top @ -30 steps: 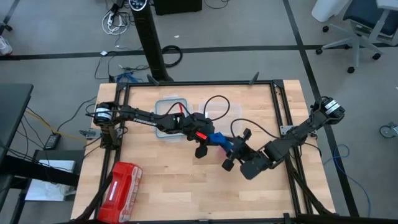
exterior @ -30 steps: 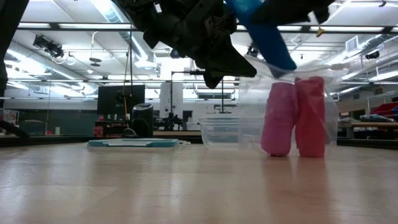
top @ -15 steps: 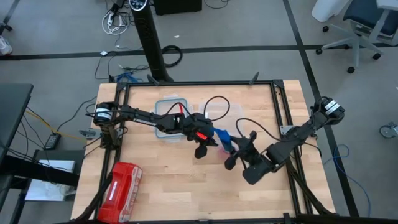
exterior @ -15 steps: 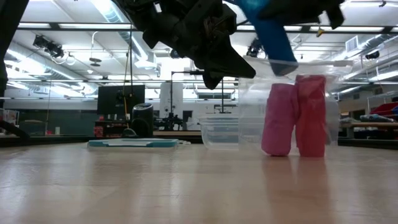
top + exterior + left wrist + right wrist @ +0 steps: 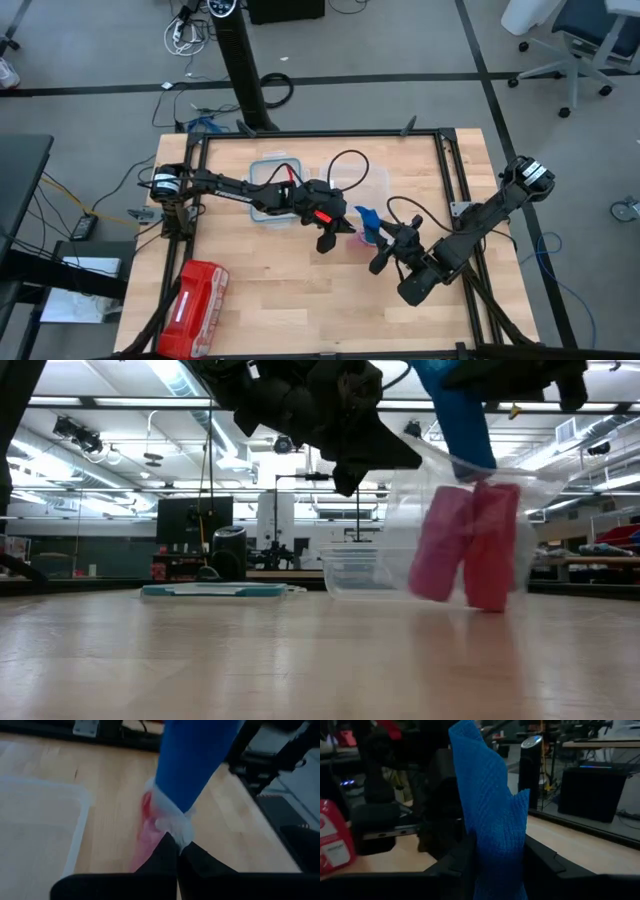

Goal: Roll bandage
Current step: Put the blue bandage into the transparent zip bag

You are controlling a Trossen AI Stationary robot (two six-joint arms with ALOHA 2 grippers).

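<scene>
Wooden desk [image 5: 270, 300] here sits in a lab-looking room with grey floor, cables and office chairs around it. We're using the clear plastic bag [image 5: 500, 530] near the desk's middle as our reference, since everything's happening around it.

We can see the left end effector [image 5: 176, 851] pinched fully shut on a bunched bit of that bag's film, holding it up. Inside the bag are two red-pink rolls [image 5: 470, 545]. Compared with a second ago they've tipped over to a lean and look lifted off the desk, where before they stood upright.

The bandage [image 5: 492, 820] is a bright blue strip sticking out of the bag's top. In the right wrist view we see the right end effector [image 5: 497, 862] with its fingers closed partway around the strip, gripping it, and the free end flops above. From overhead, the bandage [image 5: 366, 222] shows just right of the left end effector [image 5: 330, 238]. A second ago the right end effector [image 5: 392, 250] was slightly closer in toward the left one; now it has shifted a little right and turned a bit, still coming at the bag from the right side. In the low view the blue strip has shifted right too.

Behind the bag, on its far-left side, sits a clear plastic tub [image 5: 270, 190]. Well away, toward the near-left corner of the desk, lies a red zip pouch [image 5: 195, 295].
</scene>
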